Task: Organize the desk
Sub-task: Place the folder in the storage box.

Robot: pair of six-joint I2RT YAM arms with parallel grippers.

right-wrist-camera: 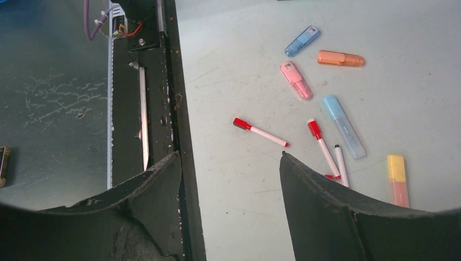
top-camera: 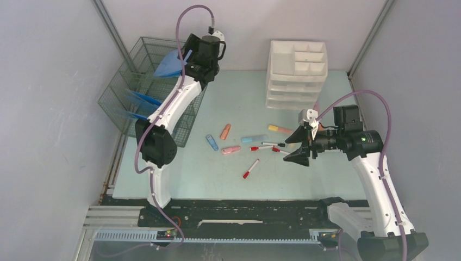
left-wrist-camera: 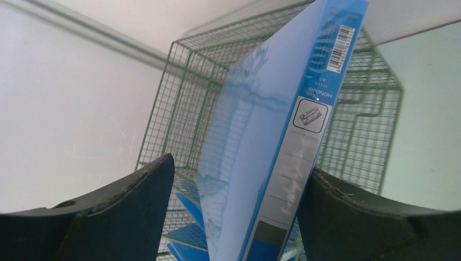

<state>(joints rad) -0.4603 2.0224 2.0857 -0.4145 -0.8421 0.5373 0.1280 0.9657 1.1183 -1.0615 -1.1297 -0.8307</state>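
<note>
the left claw (left-wrist-camera: pixel 243 163) has a blue folder (left-wrist-camera: pixel 255 163) standing upright between its fingers. one finger touches the spine and the other shows a gap, so i cannot tell if it grips. beyond it stands the wire rack (left-wrist-camera: pixel 179 109), with other folders (left-wrist-camera: pixel 185 242) low inside. the step looks like filing: best keep the folder vertical, lower it into a free slot, and let go only once its edge rests. the right claw (right-wrist-camera: pixel 229 157) hangs wide apart and empty over the desk (right-wrist-camera: pixel 244 81), the pale green top that carries everything. only its camera shows the red-capped marker (right-wrist-camera: pixel 261 132) sharply; only the top view shows the white drawer unit (top-camera: pixel 296 73).
</note>
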